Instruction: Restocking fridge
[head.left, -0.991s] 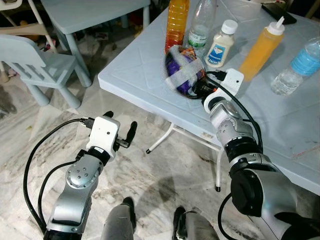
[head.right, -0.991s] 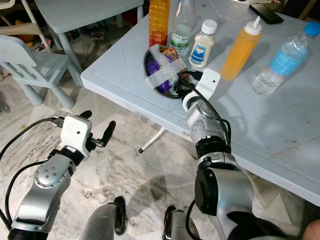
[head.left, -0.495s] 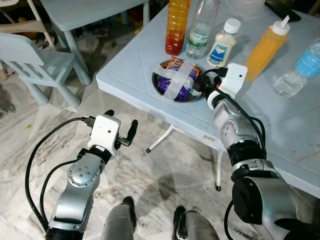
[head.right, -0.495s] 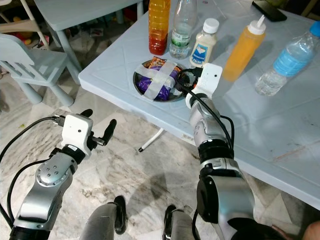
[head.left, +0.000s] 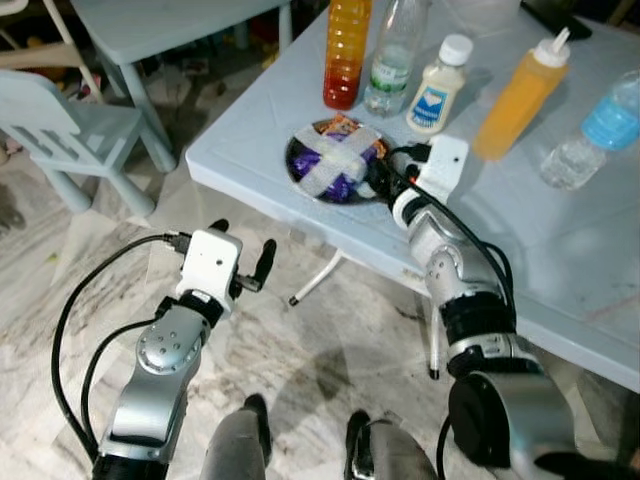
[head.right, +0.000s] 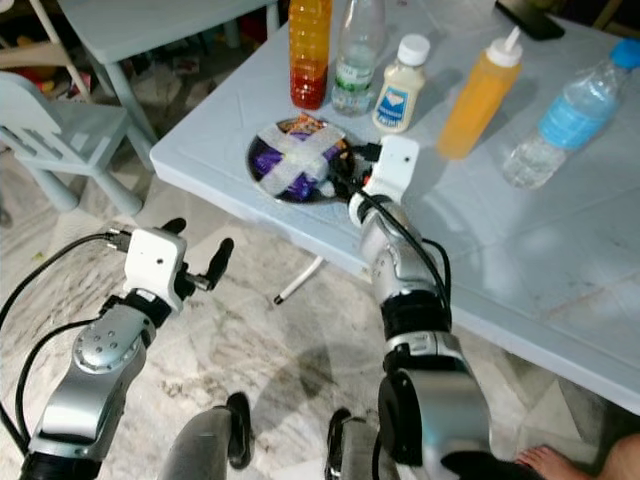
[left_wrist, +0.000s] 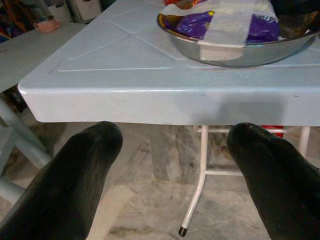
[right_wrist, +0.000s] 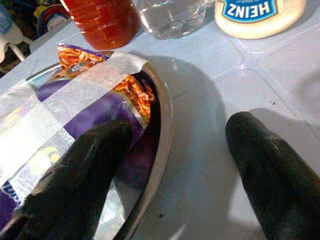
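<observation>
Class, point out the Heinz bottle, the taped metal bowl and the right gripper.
Heinz bottle (head.left: 433, 95), left eye view, on its label.
Taped metal bowl (head.right: 262, 181), right eye view, on its rim.
Right gripper (right_wrist: 172, 175), right wrist view, midway between fingertips.

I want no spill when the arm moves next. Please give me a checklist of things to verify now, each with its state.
1. Metal bowl rests flat on the table: ok.
2. Right gripper fingers open, astride the bowl's rim: ok.
3. Tape across the purple packet in place: ok.
4. Bowl apart from the orange bottle and mayonnaise bottle: ok.
5. Bowl away from the table edge: not ok, it sits near.
6. Left gripper open, below the table, apart from it: ok.
</observation>
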